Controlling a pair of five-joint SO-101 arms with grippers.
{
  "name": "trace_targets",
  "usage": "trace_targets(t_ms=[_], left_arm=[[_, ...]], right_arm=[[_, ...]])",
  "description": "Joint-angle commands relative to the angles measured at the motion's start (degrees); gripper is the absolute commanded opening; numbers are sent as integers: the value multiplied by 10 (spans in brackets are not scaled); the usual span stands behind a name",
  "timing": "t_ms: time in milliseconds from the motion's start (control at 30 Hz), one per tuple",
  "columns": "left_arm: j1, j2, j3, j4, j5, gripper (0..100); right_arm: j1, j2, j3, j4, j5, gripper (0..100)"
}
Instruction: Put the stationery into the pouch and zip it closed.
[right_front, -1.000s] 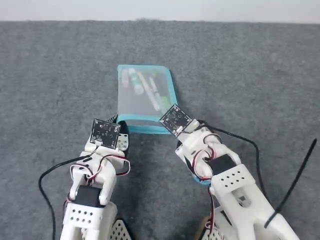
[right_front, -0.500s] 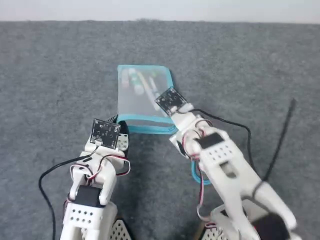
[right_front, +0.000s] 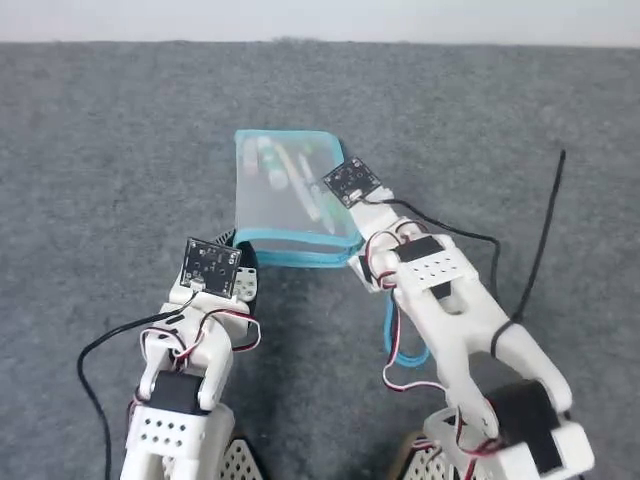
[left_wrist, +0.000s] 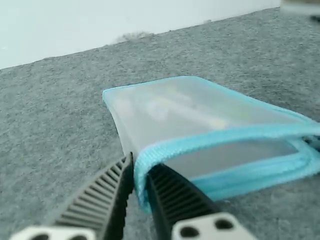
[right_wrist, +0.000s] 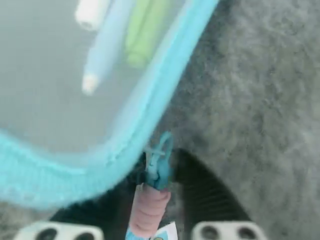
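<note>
Swung forward since a second ago, the right end effector pinches the zipper pull at the near right corner of the pouch, which lies on the grey surface with pens inside, while the left end effector clamps its near left corner.

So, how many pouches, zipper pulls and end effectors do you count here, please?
Pouch: 1
Zipper pull: 1
End effectors: 2, the left end effector and the right end effector
Total: 4
</note>
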Motion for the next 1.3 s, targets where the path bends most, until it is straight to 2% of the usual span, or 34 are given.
trace_targets(t_ms=[0,167,367,533,933,1033,1100,1200,1267], left_arm=[[7,-10,-8,-12,-11,11],[7,-8,-8,-12,-12,11],[7,-7,-12,-12,-13,10],[7,-6,-12,-12,-13,10],[28,-5,-7,-6,-13,9],[28,-5,-9,-2,-13,9],[28,-5,-9,-1,-13,9],[27,-5,-9,-1,-12,9],[27,-5,-10,0,-12,9]], right_arm=[[3,-100,-17,55,-3,6],[-34,-236,-21,143,-2,5],[-136,-333,-41,218,15,5],[-210,-343,-94,260,41,5],[-354,-347,-146,262,71,5],[-363,-337,-132,264,71,7],[-362,-329,-125,280,71,57],[-362,-327,-104,312,73,232],[-362,-332,-89,335,102,336]])
